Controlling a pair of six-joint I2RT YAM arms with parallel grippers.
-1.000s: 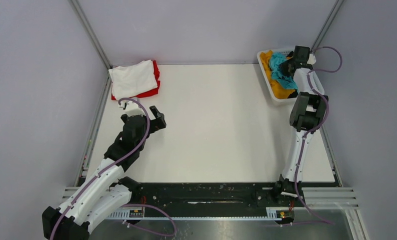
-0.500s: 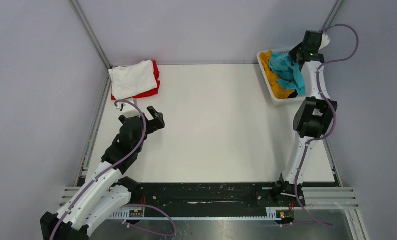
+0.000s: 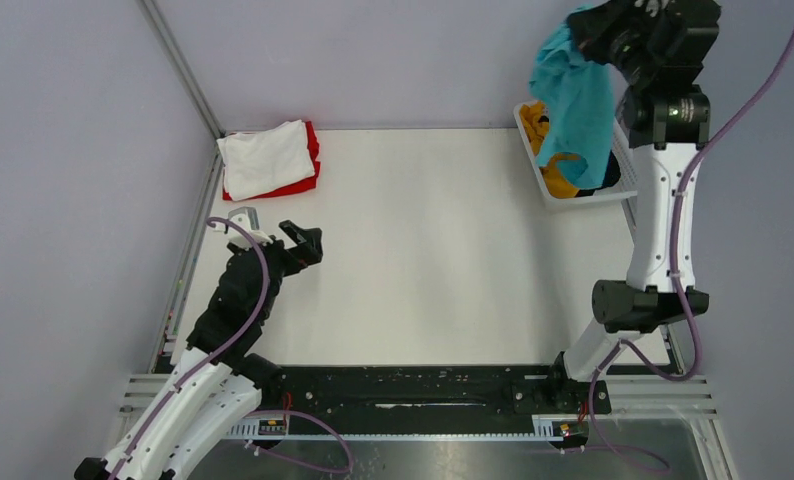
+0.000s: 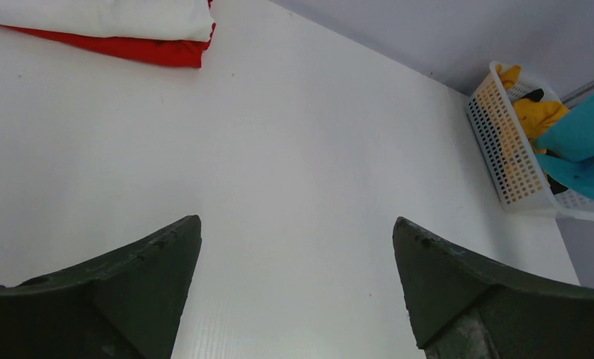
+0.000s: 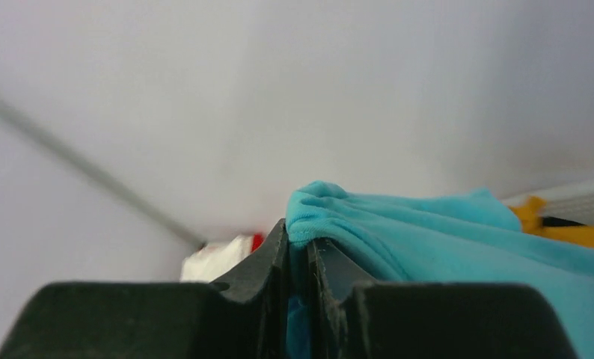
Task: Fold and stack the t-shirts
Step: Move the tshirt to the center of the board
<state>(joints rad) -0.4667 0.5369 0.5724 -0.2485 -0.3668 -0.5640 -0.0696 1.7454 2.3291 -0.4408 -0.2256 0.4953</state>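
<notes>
My right gripper (image 3: 585,22) is shut on the teal t-shirt (image 3: 577,100) and holds it high above the white mesh basket (image 3: 533,140); the shirt hangs down with its hem near the basket. In the right wrist view the teal cloth (image 5: 429,232) is pinched in the gripper (image 5: 299,239). The mustard yellow shirt (image 3: 556,178) and a black one (image 3: 611,178) lie in the basket. A folded white shirt (image 3: 266,156) lies on a folded red shirt (image 3: 303,180) at the back left. My left gripper (image 3: 306,240) is open and empty above the table (image 4: 294,224).
Grey walls and metal frame posts (image 3: 178,65) bound the table (image 3: 423,250) at the back and sides. The basket also shows in the left wrist view (image 4: 503,157) at the far right. A black rail (image 3: 403,390) runs along the near edge.
My right arm has lifted the teal shirt up out of the basket, from low in it to high above it. My left gripper has drawn back slightly toward the near left.
</notes>
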